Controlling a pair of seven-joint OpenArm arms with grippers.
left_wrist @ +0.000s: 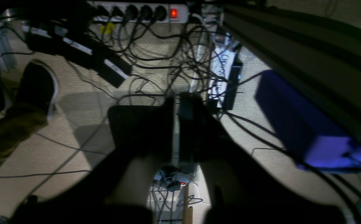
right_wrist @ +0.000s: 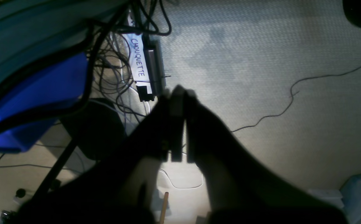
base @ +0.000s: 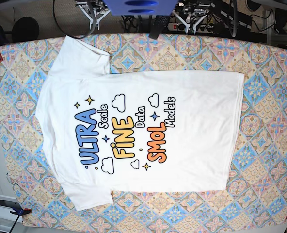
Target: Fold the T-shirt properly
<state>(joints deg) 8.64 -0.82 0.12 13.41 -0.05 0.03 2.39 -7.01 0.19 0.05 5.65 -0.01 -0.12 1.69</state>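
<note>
1. Closest in the left wrist view is the left pincer (left_wrist: 176, 124), dark, its jaws pressed together on nothing, hanging over carpeted floor (left_wrist: 84, 130). Beyond it I count two power strips (left_wrist: 140, 11), one blue box (left_wrist: 305, 124) and a tangle of cables.
2. Right wrist view: the right pincer (right_wrist: 178, 124) is likewise closed and empty above the floor, beside one label (right_wrist: 138, 60) reading CHOUQUETTE.
3. Base view: one T-shirt (base: 143, 131) lies flat, print up, spread across the middle of the patterned desk (base: 269, 121), both sleeves toward the view's left. Neither arm reaches over it.
4. Folding looks not yet begun. To start well, I judge both pincers should open, come over the desk and pinch one long edge at two points together, so the cloth lifts evenly.
</note>
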